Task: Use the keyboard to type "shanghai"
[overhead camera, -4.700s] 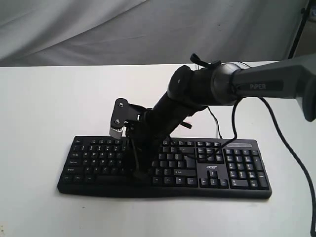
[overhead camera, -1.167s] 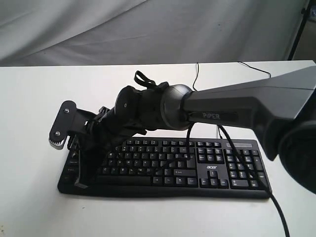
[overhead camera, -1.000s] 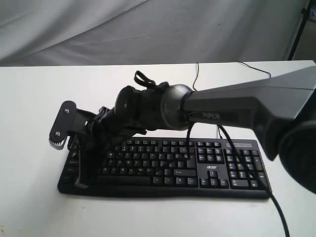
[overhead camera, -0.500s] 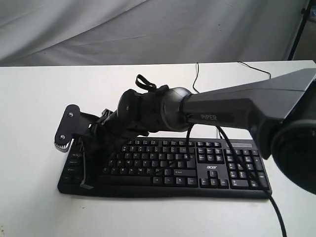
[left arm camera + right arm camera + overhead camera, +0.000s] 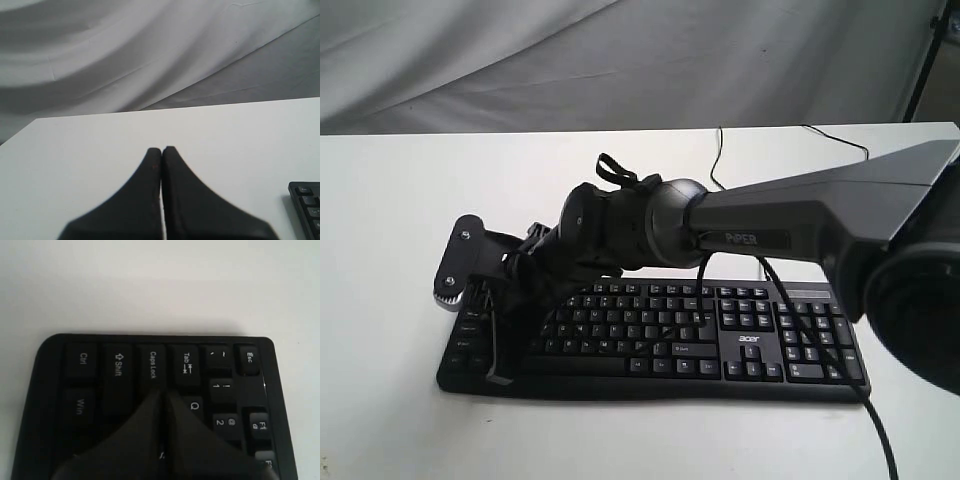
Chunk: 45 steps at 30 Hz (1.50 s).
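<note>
The black keyboard [image 5: 740,340] lies across the white table, with its number pad and "acer" logo at the right. My right arm reaches across it to its left end. The right gripper [image 5: 500,376] is shut and points down, its tips at the keys of the left-hand columns. In the right wrist view the shut right gripper [image 5: 162,391] sits just below Caps Lock on the keyboard [image 5: 118,365], beside Q, hiding the keys under it. My left gripper [image 5: 161,149] is shut and empty over bare table, a keyboard [image 5: 306,200] corner at the frame edge.
The keyboard's thin black cable [image 5: 718,152] runs back over the white table [image 5: 400,200]. The arm's own cable [image 5: 782,292] hangs over the keys near the number pad. A grey cloth backdrop [image 5: 620,60] closes off the far side.
The right gripper went from the keyboard's middle to its left end. Over the last second it shifted slightly right along the left columns, staying shut.
</note>
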Each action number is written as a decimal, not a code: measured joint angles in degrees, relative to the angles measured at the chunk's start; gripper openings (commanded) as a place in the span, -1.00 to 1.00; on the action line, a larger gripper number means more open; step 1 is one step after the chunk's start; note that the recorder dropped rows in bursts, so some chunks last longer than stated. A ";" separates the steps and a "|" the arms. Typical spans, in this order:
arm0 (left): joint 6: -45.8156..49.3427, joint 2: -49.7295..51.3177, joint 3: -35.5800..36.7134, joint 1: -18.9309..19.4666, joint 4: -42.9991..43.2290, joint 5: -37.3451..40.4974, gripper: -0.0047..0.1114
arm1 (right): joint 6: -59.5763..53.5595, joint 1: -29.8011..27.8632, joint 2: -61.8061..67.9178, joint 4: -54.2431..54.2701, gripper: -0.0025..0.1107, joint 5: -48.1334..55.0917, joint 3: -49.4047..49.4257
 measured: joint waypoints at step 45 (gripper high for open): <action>0.00 0.00 0.00 0.00 0.00 0.00 -0.91 | -0.71 -6.25 -7.09 -1.74 -0.96 17.01 3.86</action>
